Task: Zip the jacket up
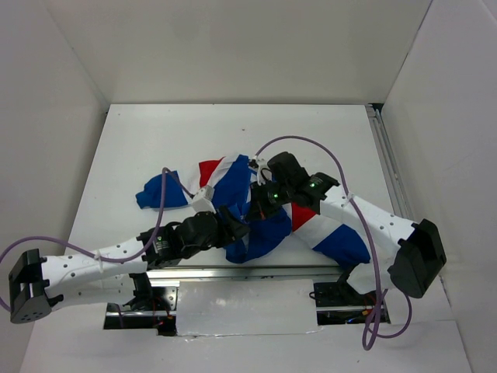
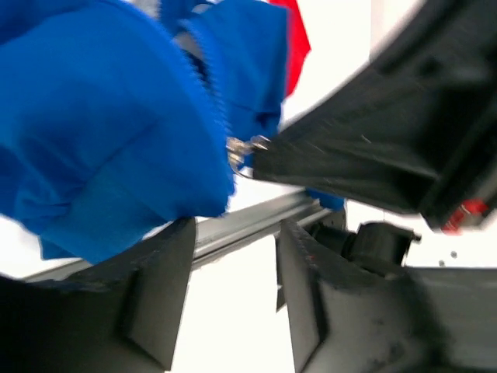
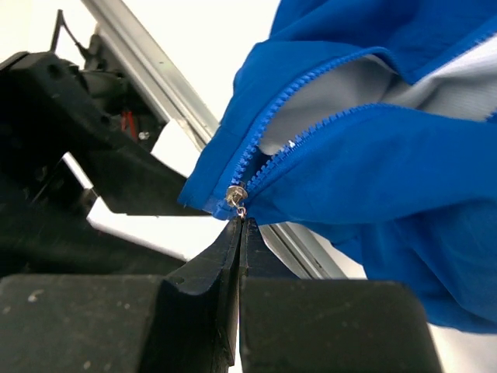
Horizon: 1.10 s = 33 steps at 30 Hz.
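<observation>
The jacket (image 1: 227, 176), blue with red and white panels, lies crumpled mid-table between both arms. In the right wrist view its blue zipper (image 3: 295, 116) gapes open above the silver slider (image 3: 235, 193) at the hem. My right gripper (image 3: 241, 221) is shut on the slider's small pull tab, holding the hem lifted. The left wrist view shows the same slider (image 2: 235, 149) with the right finger on it, beside bunched blue jacket fabric (image 2: 101, 132). My left gripper (image 2: 233, 233) stands open just below that fabric, with nothing between its fingers (image 2: 159, 287). In the top view the left gripper (image 1: 237, 225) sits close under the right gripper (image 1: 261, 203).
A metal rail (image 1: 256, 272) runs along the table's near edge, just under the lifted hem (image 3: 147, 78). White walls enclose the table on three sides. Purple cables (image 1: 311, 144) loop over the jacket from both arms.
</observation>
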Available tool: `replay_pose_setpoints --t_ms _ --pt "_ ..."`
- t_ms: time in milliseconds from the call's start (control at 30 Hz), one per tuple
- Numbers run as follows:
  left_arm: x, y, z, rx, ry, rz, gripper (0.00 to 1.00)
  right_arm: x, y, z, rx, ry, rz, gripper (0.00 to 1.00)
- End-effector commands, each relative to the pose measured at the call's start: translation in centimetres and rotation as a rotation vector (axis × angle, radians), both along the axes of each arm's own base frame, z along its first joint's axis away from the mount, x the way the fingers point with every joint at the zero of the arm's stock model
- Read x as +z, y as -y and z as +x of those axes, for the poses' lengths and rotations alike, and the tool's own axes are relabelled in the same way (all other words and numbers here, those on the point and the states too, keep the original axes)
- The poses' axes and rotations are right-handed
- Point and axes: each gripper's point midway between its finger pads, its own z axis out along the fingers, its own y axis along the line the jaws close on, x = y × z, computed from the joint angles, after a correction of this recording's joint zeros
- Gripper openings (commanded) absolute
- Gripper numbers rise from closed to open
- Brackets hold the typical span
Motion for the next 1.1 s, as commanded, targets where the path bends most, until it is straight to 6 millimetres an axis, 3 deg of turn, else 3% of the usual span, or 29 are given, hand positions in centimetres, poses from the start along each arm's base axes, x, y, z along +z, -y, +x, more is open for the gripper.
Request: replay_pose_setpoints --t_ms 0,167,333,467,667,833,1067 --pt "0.4 -0.9 1.3 0.159 -0.060 -0.041 0.57 1.6 -0.8 -0.4 0.038 0.028 0.088 0.00" --pt "1.0 -0.2 2.2 0.172 -0.012 -0.058 0.55 1.9 -1.2 -0.8 0.062 0.017 0.118 0.00" --pt "1.8 -0.8 3.3 0.221 0.039 -0.061 0.53 1.9 -1.2 -1.0 0.071 0.009 0.127 0.00" --pt "2.2 -1.1 3.7 0.242 0.074 -0.095 0.45 1.8 -1.4 -1.1 0.075 -0.004 0.130 0.00" --pt "4.4 -0.9 4.7 0.264 0.151 -0.134 0.37 1.8 -1.6 -1.5 0.094 -0.021 0.142 0.00" --pt "2.9 -2.6 4.9 0.348 0.099 -0.082 0.38 1.9 -1.2 -1.6 0.096 -0.007 0.139 0.00" --pt "2.8 -3.8 5.2 0.401 0.108 -0.101 0.39 1.5 -1.1 -2.0 0.113 -0.021 0.135 0.00"
